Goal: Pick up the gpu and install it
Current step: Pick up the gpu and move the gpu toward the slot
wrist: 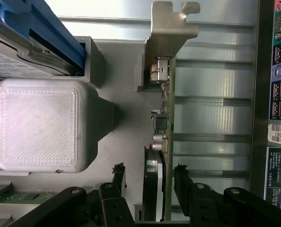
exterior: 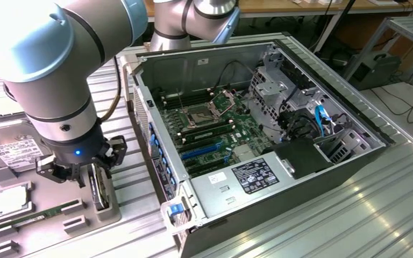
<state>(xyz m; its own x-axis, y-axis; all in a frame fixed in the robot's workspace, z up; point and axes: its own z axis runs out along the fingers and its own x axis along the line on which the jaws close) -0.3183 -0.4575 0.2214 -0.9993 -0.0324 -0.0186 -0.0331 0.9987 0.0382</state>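
**Gripper poised over the gpu, pick-up step.** A Universal Robots arm's gripper (exterior: 84,171) hangs over the parts tray (exterior: 113,217) at the exterior view's left. Its jaws are spread wide and hold nothing, with 1 finger on each side of the gpu (exterior: 100,191).

The card stands on edge in a slot at the tray's right side, near the open computer case (exterior: 300,201) but apart from it. In the wrist view the 2 dark fingers (wrist: 119,182) flank the card with a gap showing at both faces. Its silver bracket (wrist: 171,33) juts from the end far from the gripper.

Also on the tray are a hard drive (exterior: 13,150) with a white label, farther to the left, and a green memory stick (exterior: 38,216) lying nearer. A white printed block (wrist: 39,123) stands beside the card's slot.

To an onlooker this is the first step of the job, the grasp, lined up but not yet made. Installing has not begun, as the blue expansion slots (exterior: 200,152) on the board inside the case look unoccupied.

A sound grasp from here would seem to call for the jaws to meet the card's 2 flat faces squarely, clear of the small parts along its edge. Any lift would need to run straight out of the slot, so the thin board neither binds nor tilts.
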